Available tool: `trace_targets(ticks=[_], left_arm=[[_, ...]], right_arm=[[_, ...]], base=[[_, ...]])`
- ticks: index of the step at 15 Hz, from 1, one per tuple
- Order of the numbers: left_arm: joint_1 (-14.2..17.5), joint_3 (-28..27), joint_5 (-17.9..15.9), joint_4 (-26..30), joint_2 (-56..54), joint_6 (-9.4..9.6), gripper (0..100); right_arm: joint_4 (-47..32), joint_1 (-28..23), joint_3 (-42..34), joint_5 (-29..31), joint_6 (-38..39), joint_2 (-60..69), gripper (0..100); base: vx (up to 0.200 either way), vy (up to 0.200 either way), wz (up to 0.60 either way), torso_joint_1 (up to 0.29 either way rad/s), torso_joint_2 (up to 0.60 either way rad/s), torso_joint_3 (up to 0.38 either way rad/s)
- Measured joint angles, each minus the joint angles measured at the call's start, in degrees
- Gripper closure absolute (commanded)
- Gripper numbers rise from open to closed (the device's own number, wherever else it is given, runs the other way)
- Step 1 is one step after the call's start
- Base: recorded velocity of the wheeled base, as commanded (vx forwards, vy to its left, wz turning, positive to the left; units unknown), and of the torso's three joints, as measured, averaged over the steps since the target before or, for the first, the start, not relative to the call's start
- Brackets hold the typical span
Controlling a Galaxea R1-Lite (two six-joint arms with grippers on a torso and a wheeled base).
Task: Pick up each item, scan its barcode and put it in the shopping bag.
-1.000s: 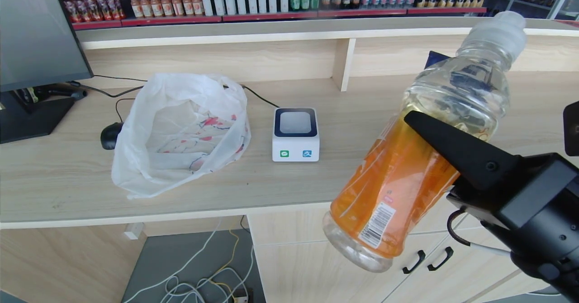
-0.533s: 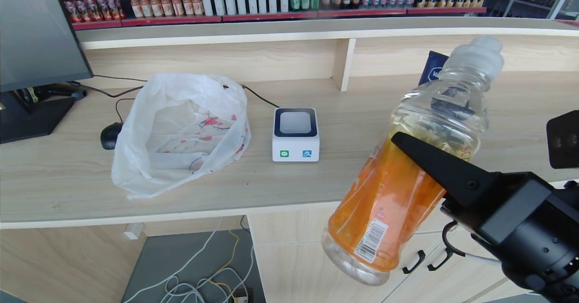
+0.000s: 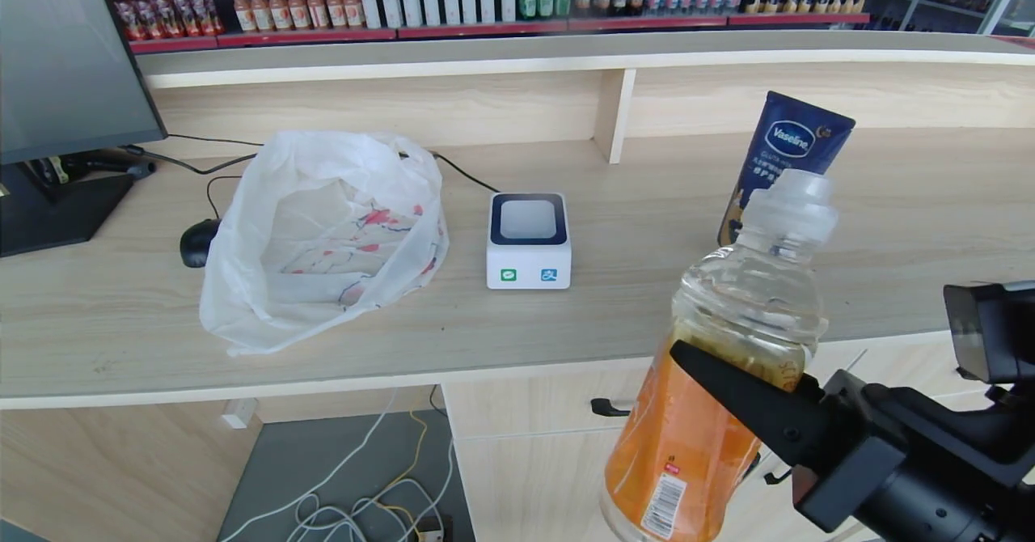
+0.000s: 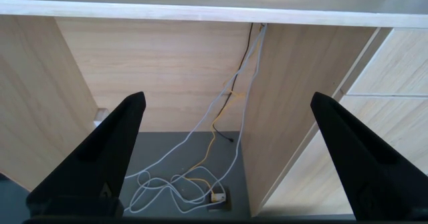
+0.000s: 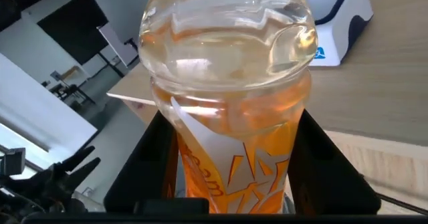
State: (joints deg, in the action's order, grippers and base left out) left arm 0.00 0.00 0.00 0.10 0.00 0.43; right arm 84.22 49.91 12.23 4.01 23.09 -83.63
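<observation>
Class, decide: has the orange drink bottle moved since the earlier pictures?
Yes. Against the white scanner, the bottle has sunk lower and nearer the robot, uncovering the blue tube.

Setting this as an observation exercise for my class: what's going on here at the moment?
The right gripper is shut on an orange drink bottle, held tilted, cap up, at the front edge of the counter, off to the right of the scanner. The bag lies open on the counter left of the scanner, and a blue tube stands further back on the right. The left gripper hangs open and empty in front of the counter.
</observation>
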Motion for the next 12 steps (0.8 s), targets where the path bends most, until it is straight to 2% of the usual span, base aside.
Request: trace_targets(ticks=[3,5,7,10,12], left_arm=[[0.0,0.0,0.0,0.0,0.0,0.01,0],[0.0,0.0,0.0,0.0,0.0,0.01,0],[0.0,0.0,0.0,0.0,0.0,0.01,0],[0.0,0.0,0.0,0.0,0.0,0.0,0],[0.0,0.0,0.0,0.0,0.0,0.12,0]], right_arm=[[-0.1,-2.3,-0.3,0.2,-13.1,0.2,100],[0.0,-3.7,0.2,0.3,-18.2,0.5,100],[-0.2,-5.2,1.1,0.4,-28.1,1.0,100],[-0.1,-6.7,6.5,2.0,-31.5,1.9,100],[-0.2,-7.2,9.4,9.3,-32.1,1.9,100]], base=[[0.0,0.0,0.0,0.0,0.0,0.0],[0.0,0.0,0.0,0.0,0.0,0.0],[0.0,0.0,0.0,0.0,0.0,0.0],[0.0,0.0,0.0,0.0,0.0,0.0],[0.0,0.0,0.0,0.0,0.0,0.0]])
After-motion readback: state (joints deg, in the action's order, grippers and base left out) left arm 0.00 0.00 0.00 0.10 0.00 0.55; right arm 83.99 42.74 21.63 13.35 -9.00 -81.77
